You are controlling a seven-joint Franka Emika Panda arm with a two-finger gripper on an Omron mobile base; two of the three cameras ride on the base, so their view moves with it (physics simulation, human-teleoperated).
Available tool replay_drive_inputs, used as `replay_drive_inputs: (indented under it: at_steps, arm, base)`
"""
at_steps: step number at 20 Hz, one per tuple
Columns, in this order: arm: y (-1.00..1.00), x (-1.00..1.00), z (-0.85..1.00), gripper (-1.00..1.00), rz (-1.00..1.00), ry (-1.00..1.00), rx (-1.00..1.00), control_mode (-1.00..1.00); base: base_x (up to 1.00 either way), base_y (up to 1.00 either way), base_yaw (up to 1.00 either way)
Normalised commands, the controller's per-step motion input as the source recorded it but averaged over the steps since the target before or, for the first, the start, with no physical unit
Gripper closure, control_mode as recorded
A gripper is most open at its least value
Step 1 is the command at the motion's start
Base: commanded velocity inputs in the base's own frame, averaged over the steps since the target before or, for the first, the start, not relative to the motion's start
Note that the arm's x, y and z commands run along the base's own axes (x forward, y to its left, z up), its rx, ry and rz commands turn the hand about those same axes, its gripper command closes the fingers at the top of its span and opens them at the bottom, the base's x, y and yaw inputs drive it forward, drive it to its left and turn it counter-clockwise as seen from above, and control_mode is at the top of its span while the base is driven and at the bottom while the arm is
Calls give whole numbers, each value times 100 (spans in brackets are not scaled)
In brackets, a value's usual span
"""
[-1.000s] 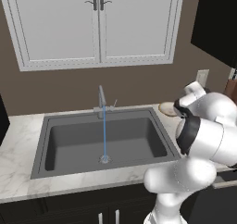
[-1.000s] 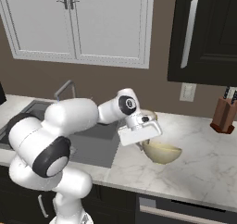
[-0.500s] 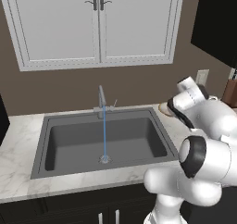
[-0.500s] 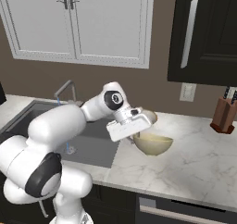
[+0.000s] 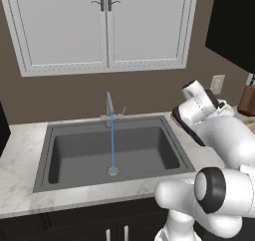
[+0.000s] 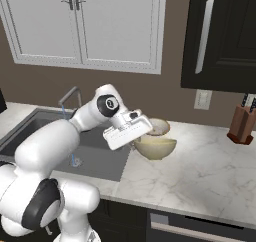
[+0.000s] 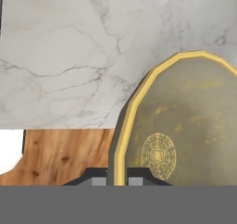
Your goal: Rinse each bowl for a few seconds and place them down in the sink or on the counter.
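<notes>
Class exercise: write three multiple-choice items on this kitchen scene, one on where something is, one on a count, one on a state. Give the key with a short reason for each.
1. Where does the knife block stand?
A. in the sink
B. on the counter by the back wall, right of the bowls
C. on top of the cabinet

2. How many bowls are in the right base view?
A. one
B. two
C. four

3. What is the state of the faucet?
A. running
B. off
C. removed

Key:
1 B: it stands on the counter, far from the sink.
2 B: the cream-yellow bowl sits in front of the tan bowl.
3 A: a thin blue stream falls to the drain.

The hand is shut on the cream-yellow bowl's rim.
</notes>
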Motion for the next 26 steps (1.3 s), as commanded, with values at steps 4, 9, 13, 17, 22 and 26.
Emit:
replay_drive_inputs:
  at_steps: [4, 9, 13, 17, 22, 26]
  arm:
    - [31, 0, 15, 100, 14, -1, 1, -100]
    - [28, 0, 14, 100, 16, 0, 2, -100]
    - [24, 0, 14, 100, 17, 0, 2, -100]
    - [22, 0, 14, 100, 18, 1, 2, -100]
    - [22, 0, 13, 100, 20, 4, 0, -100]
    - [21, 0, 11, 100, 21, 4, 0, -100]
  base:
    - [0, 0, 0]
    - [0, 0, 0]
    - [0, 0, 0]
    - [0, 0, 0]
    - [0, 0, 0]
    - [0, 0, 0]
